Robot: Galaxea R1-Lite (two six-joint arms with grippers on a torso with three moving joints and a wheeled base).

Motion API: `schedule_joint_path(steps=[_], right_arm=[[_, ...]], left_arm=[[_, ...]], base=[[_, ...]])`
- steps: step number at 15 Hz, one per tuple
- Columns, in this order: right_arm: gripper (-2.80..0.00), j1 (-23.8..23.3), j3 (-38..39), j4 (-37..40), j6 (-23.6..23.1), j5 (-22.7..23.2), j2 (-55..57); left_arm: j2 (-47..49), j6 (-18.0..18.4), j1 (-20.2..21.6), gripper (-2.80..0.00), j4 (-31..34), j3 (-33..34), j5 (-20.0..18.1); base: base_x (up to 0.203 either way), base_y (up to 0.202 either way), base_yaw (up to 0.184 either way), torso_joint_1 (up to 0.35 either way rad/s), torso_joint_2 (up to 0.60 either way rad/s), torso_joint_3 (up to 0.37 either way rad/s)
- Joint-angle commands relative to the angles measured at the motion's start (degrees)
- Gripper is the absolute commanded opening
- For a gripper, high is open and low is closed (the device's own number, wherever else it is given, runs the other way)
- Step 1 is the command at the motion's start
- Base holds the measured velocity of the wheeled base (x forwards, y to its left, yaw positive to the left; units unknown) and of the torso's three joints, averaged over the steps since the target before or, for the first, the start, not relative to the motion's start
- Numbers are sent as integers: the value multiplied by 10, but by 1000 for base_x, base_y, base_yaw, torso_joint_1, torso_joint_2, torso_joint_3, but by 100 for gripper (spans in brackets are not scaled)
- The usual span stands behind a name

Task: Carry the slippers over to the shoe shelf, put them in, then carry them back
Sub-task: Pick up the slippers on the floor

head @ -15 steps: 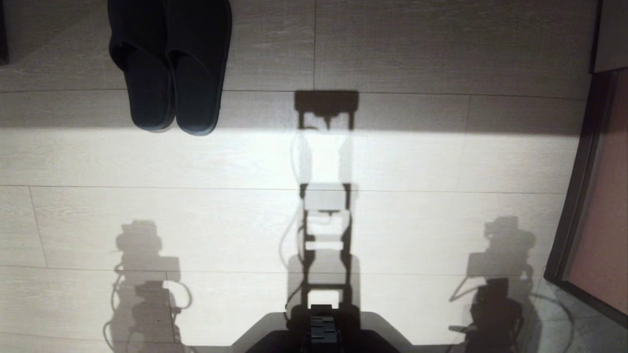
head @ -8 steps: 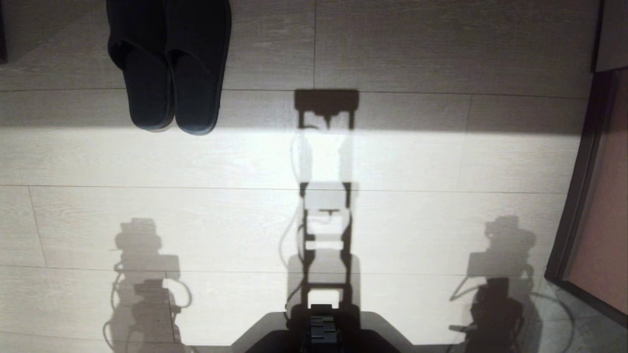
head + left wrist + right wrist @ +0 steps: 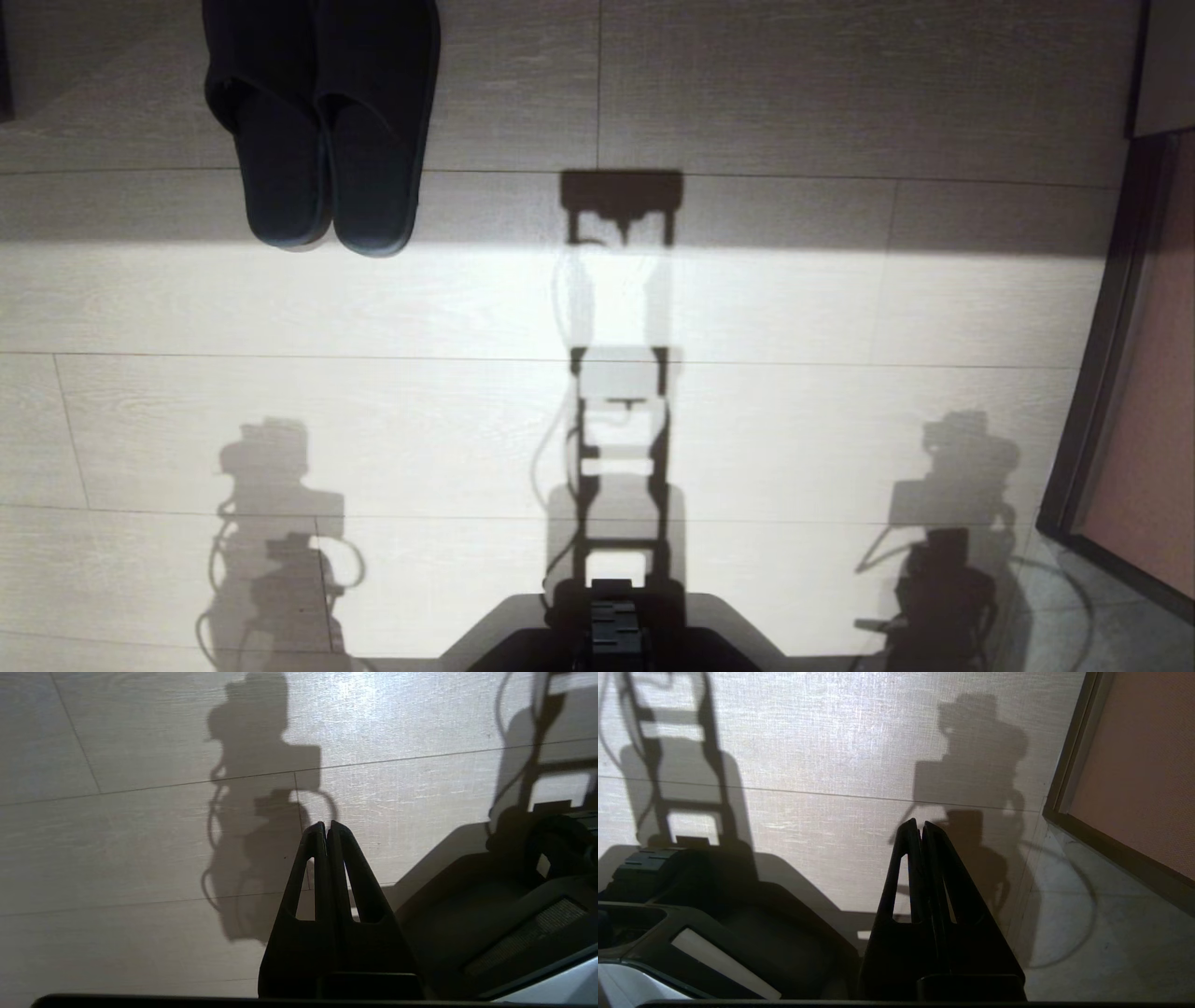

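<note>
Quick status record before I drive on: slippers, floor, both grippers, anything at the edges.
slippers: pair side by side on the floor, ahead and to the robot's left, heels toward the robot, toes cut off by the frame
floor: pale wood-grain planks, robot's shadow across them
left gripper: shut, empty, above bare floor
right gripper: shut, empty, above bare floor
door frame: dark, at the right edge
shoe shelf: not in view

Before you, floor point(image 3: 747, 299): the slippers point(image 3: 322, 131) lie side by side, touching, at eleven o'clock, far ahead. Door frame point(image 3: 1092, 373) stands at two o'clock. Robot base point(image 3: 611, 644) sits nearest you, at six o'clock, between both arm shadows.
</note>
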Motion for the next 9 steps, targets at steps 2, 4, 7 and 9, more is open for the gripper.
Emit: schedule_joint_path(steps=[2,4,7,9], right_arm=[[-280,0,0,0,0,0,-1],[-280,0,0,0,0,0,-1],[-280,1,0,0,0,1,-1],[-280,0,0,0,0,1,-1]], left_arm=[[47,-12,0,-280,7,-72,-22],[103,-22,1,-280,7,-122,-28],[233,-61,3,-280,-16,-200,-35],[307,-79,4,-280,-71,-227,-31]], base=[[0,0,0,0,0,0],[0,0,0,0,0,0],[0,0,0,0,0,0],[0,0,0,0,0,0]])
